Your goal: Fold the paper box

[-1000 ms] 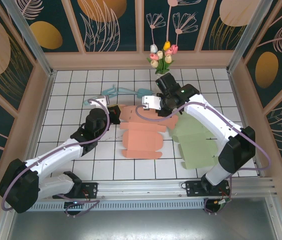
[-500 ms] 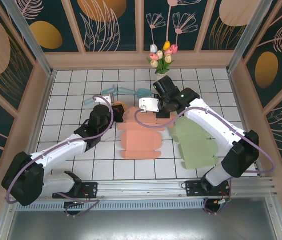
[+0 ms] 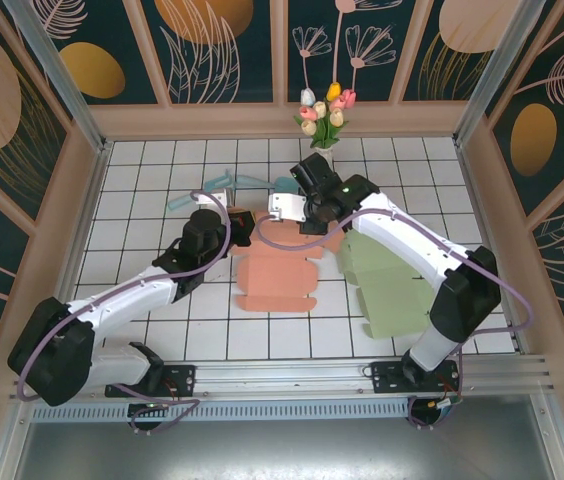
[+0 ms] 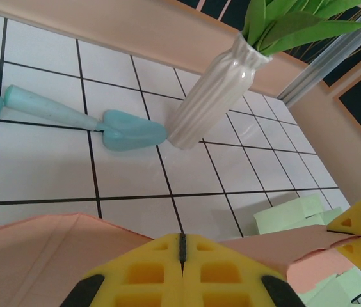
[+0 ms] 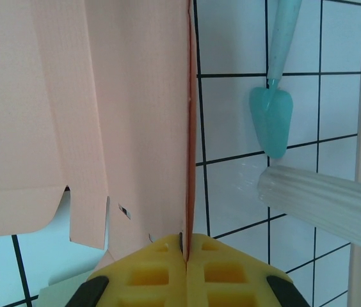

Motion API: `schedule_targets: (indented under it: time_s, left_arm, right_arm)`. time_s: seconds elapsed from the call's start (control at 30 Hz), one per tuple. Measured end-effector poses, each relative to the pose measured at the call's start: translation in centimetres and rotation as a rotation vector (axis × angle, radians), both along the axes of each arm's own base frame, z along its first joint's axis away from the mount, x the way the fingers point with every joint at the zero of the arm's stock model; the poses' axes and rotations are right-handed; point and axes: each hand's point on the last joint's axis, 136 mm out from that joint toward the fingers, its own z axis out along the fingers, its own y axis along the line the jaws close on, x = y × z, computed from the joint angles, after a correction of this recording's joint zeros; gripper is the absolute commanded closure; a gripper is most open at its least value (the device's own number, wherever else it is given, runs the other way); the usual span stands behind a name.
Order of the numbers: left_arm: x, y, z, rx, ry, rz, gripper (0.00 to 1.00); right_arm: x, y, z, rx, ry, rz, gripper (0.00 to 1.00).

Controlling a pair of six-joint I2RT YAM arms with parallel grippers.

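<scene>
The salmon-pink flat paper box blank (image 3: 280, 280) lies mid-way across the white tiled table (image 3: 142, 170), its body spreading from the grippers toward the near edge. Its far flap stands raised, held by both arms. The left gripper (image 4: 182, 252) is clenched on the flap's left part. The right gripper (image 5: 185, 246) is clenched on the sheet's edge further right. The pinched strip's long axis runs left to right, parallel to the table's far edge, so the fold probably calls for both arms to carry it together toward the near edge. A pale green paper blank (image 3: 387, 285) lies just beside, on the right. A white ribbed vase (image 4: 209, 96) and a teal plastic tool (image 4: 129, 131) sit beyond.
</scene>
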Motion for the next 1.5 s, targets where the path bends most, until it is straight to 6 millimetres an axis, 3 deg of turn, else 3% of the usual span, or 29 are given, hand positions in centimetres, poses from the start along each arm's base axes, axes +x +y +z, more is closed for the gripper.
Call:
schedule_targets:
  time_s: [0.17, 0.3, 0.57, 0.67, 1.03, 1.37, 1.5]
  left_arm:
    - [0.2, 0.7, -0.2, 0.023, -0.008, 0.045, 0.98]
    - [-0.1, 2.5, -1.3, 0.068, -0.003, 0.114, 0.98]
    - [-1.1, 6.9, -9.1, 0.194, 0.135, 0.209, 0.99]
    - [-1.0, 7.4, -10.7, 0.214, 0.168, 0.223, 1.00]
    - [-0.8, 5.1, -12.7, 0.157, 0.210, 0.135, 1.00]
    - [0.0, 1.7, -9.8, -0.009, 0.177, 0.031, 1.00]
    - [0.0, 1.1, -9.5, -0.038, 0.174, 0.007, 0.99]
  right_arm:
    - [0.2, 0.1, -0.1, 0.008, -0.001, -0.010, 1.00]
    - [0.3, -0.3, -0.8, 0.005, 0.002, -0.018, 1.00]
    - [0.3, -2.2, -2.1, 0.000, 0.001, -0.054, 1.00]
    - [0.2, -2.3, -1.7, 0.014, -0.016, -0.055, 1.00]
    - [1.0, -2.2, -0.6, 0.054, -0.055, -0.064, 1.00]
    - [0.7, -2.3, -2.4, 0.050, -0.043, -0.064, 1.00]
    - [0.8, -2.3, -3.0, 0.051, -0.046, -0.065, 1.00]
